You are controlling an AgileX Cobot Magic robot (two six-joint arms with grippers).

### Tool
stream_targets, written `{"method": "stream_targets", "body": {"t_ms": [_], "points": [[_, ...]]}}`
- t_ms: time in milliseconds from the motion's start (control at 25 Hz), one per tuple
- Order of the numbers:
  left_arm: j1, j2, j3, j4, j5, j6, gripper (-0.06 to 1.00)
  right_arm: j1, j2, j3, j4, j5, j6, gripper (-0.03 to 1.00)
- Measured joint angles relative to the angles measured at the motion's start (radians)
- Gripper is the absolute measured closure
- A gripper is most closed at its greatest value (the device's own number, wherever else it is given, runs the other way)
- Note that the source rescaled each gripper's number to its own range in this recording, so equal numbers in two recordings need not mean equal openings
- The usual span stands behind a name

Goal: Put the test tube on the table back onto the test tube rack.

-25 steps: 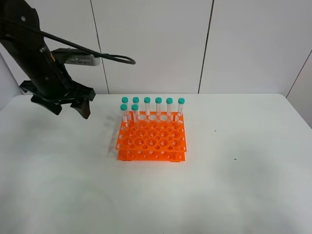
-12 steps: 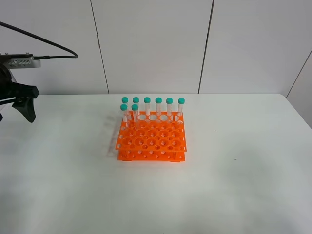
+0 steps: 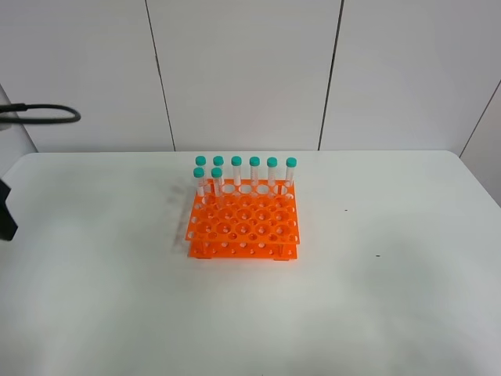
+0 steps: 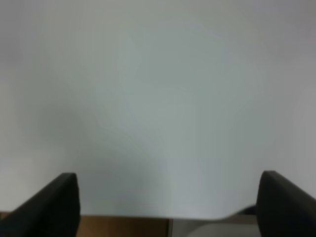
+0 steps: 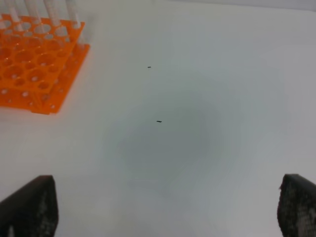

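A: Where's the test tube we're meant to put back? I see no tube lying on the table (image 3: 376,313) at all.

B: Nor do I. All eight teal-capped tubes (image 3: 236,174) in the high view stand upright in the test tube rack (image 3: 243,222): six along the far row, two just in front at its left end. So I'd judge the test tube is already among them, though I can't say which one it is, since they look alike.

A: Then what could still go wrong?

B: Mostly a needless return. The rack sits alone mid-table; if an arm came back in low, it could clip a cap and tilt a tube, or shove the light rack sideways.

A: And the claws?

B: The left claw (image 4: 168,202) is spread wide, with nothing between its two dark fingers, looking at bare white table near the edge. In the high view only a dark sliver of that arm (image 3: 6,210) shows at the left border, well apart from the rack.

A: The right one?

B: The right claw (image 5: 168,207) is also spread and empty. Its camera sees the rack's near corner off to one side, plus two tiny dark specks (image 5: 159,121) on the table.

A: Could those specks be mistaken for something to pick up?

B: Possibly; they're too small to identify. The other risk is a tube not fully seated. The front two caps sit slightly lower than the back row, but that may just be perspective, so I can't tell.
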Motion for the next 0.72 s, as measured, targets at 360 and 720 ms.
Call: {"method": "stream_targets", "body": {"t_ms": [360, 720], "points": [[-0.034, -0.359, 0.347, -0.014, -0.099, 0.000, -0.06, 0.000, 0.000, 0.000, 0.000, 0.000, 0.000, -0.01], [-0.034, -0.575, 0.406, -0.026, -0.066, 0.000, -0.06, 0.000, 0.000, 0.000, 0.000, 0.000, 0.000, -0.01]]}}
